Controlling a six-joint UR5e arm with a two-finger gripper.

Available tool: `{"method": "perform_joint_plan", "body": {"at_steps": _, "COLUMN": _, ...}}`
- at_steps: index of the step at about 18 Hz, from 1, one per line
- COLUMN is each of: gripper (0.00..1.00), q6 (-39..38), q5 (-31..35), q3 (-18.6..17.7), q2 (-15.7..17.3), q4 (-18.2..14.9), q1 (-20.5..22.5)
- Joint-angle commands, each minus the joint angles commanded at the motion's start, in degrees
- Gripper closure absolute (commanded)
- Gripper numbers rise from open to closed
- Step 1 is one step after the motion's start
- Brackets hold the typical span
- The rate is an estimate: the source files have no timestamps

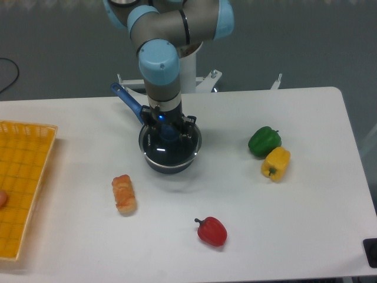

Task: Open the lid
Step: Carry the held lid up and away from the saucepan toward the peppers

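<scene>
The claw grips the blue knob of the lid, which sits over the pan near the middle of the white surface, shifted slightly right of the pan's rim.

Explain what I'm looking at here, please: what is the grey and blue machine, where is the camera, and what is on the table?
It is a jointed robot arm, filmed by one fixed camera looking down from the front of the white table. At the arm's end is a two-finger gripper, lowered onto the lid of a dark blue saucepan whose handle points back left. It sits at the lid's blue knob; whether the fingers have closed on it is not clear. Also on the table: a green pepper touching a yellow pepper, a red pepper, a bread roll, and a yellow basket at the left edge.
</scene>
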Motion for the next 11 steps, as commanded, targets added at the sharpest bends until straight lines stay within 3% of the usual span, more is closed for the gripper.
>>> {"method": "perform_joint_plan", "body": {"at_steps": 4, "gripper": 0.43, "q6": 2.8, "q5": 0.3, "q3": 1.7, "q2": -1.4, "q4": -0.3, "q1": 0.8}}
{"method": "perform_joint_plan", "body": {"at_steps": 9, "gripper": 0.43, "q6": 9.0, "q5": 0.1, "q3": 8.9, "q2": -3.5, "q4": -6.2, "q1": 3.5}}
{"method": "perform_joint_plan", "body": {"at_steps": 11, "gripper": 0.43, "q6": 10.9, "q5": 0.0, "q3": 9.7, "q2": -3.7, "q4": -6.2, "q1": 4.0}}
